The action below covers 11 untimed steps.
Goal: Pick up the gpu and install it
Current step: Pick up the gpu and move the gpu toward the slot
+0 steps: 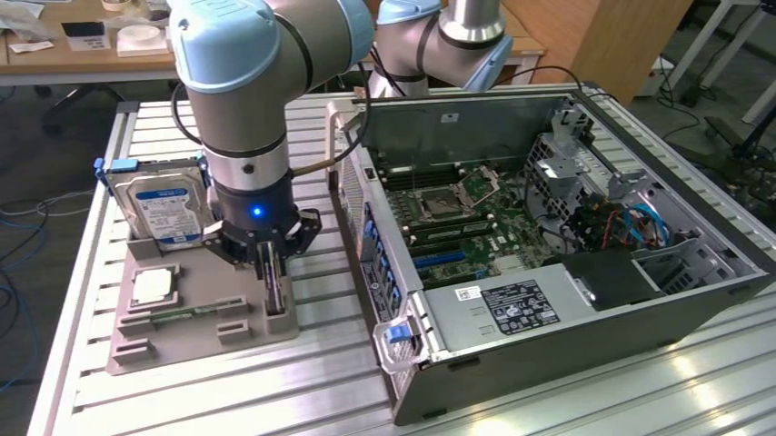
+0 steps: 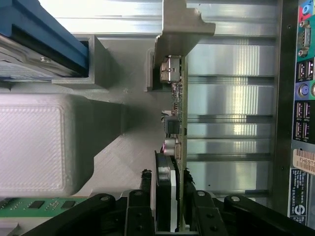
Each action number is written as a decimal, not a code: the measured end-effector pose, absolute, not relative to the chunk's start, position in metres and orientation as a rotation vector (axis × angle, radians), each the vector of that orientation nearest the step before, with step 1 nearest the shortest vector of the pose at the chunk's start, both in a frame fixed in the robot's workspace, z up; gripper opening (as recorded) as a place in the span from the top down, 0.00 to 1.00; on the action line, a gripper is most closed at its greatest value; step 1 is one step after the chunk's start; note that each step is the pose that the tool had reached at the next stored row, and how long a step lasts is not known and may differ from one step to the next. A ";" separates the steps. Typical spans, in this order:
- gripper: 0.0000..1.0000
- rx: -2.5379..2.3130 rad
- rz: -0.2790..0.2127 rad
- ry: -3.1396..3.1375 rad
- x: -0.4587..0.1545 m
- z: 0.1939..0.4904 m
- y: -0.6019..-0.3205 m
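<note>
Down at the grey holder point(image 1: 243, 331) on the slatted metal desk point(image 1: 182, 400), the arm's gripper point(image 1: 273, 272) sits low over the gpu point(image 1: 276, 295). The card stands on its long edge in a slot of the holder, on the side nearest the open computer case point(image 1: 546, 363).

In the wrist view the gpu point(image 2: 178, 113) is seen edge-on, its silvery bracket point(image 2: 182, 24) at the far end and its small parts facing the holder's raised block point(image 2: 34, 142). The gripper point(image 2: 167, 174) straddles the near end of the card, one of the fingers point(image 2: 146, 187) on each face. They are narrowly spread, though the angle makes contact with the card hard to judge.

A hard drive point(image 1: 164, 207) with a blue label stands upright in its blue frame at the far corner of the holder, well apart from the card. The case's port panel point(image 2: 302, 98) lies just across the desk slats from the gpu.
</note>
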<state>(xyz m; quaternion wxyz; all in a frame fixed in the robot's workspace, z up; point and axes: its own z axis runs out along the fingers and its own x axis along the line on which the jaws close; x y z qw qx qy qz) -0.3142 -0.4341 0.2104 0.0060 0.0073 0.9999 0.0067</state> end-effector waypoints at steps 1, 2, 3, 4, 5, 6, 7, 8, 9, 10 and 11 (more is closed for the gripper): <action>0.64 0.023 0.021 3.129 -0.314 0.210 -0.434; 0.65 0.023 0.021 3.129 -0.314 0.210 -0.434; 0.71 0.023 0.021 3.129 -0.314 0.210 -0.434; 0.71 0.023 0.021 3.129 -0.314 0.210 -0.434; 0.72 0.023 0.021 3.129 -0.314 0.210 -0.434; 0.72 0.023 0.021 3.129 -0.314 0.210 -0.434; 0.72 0.023 0.021 3.129 -0.314 0.210 -0.434; 0.72 0.023 0.021 3.129 -0.314 0.210 -0.434; 0.72 0.023 0.021 3.129 -0.314 0.210 -0.434; 0.72 0.023 0.021 3.129 -0.314 0.210 -0.434; 0.72 0.023 0.021 3.129 -0.314 0.210 -0.434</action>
